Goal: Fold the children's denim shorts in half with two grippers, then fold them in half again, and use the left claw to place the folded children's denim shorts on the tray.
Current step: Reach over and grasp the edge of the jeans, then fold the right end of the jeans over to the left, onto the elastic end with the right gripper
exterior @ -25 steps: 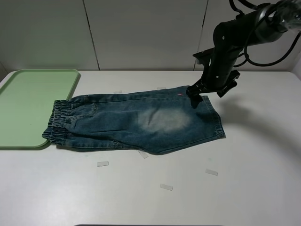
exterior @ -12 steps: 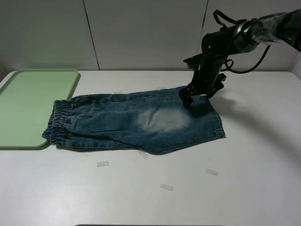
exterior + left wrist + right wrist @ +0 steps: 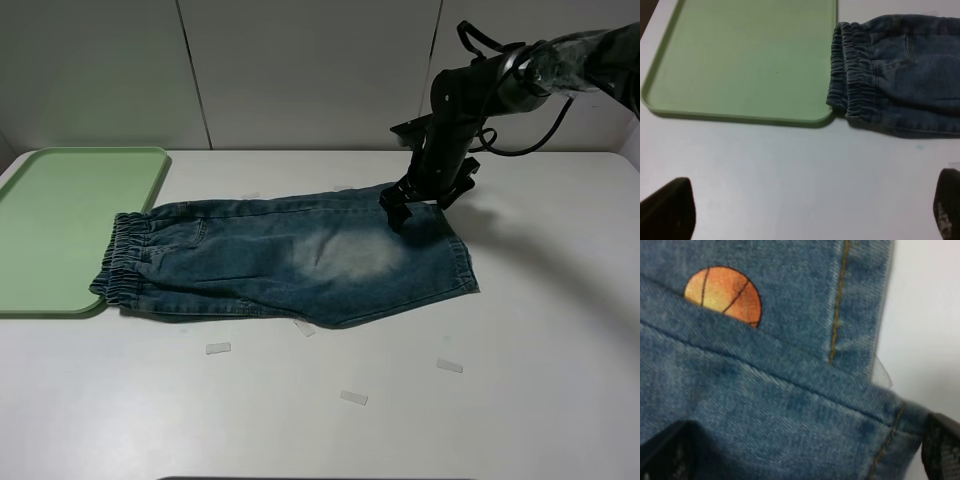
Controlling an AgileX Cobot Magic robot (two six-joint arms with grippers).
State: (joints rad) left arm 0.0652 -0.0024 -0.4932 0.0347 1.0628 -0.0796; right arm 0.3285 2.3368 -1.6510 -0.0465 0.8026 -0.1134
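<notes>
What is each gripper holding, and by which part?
Nothing is held. The right gripper is open, fingers astride the denim shorts at a leg hem; the left gripper is open above the table.

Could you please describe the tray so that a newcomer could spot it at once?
Start at the white table and follow the denim shorts to their elastic waistband at the left of the high view. Right beside it lies the tray: flat, rectangular, low-rimmed, and the only pale green thing there.

The elastic waistband (image 3: pixel 847 65) of the denim shorts (image 3: pixel 920 65) lies against the green tray (image 3: pixel 740 60).
</notes>
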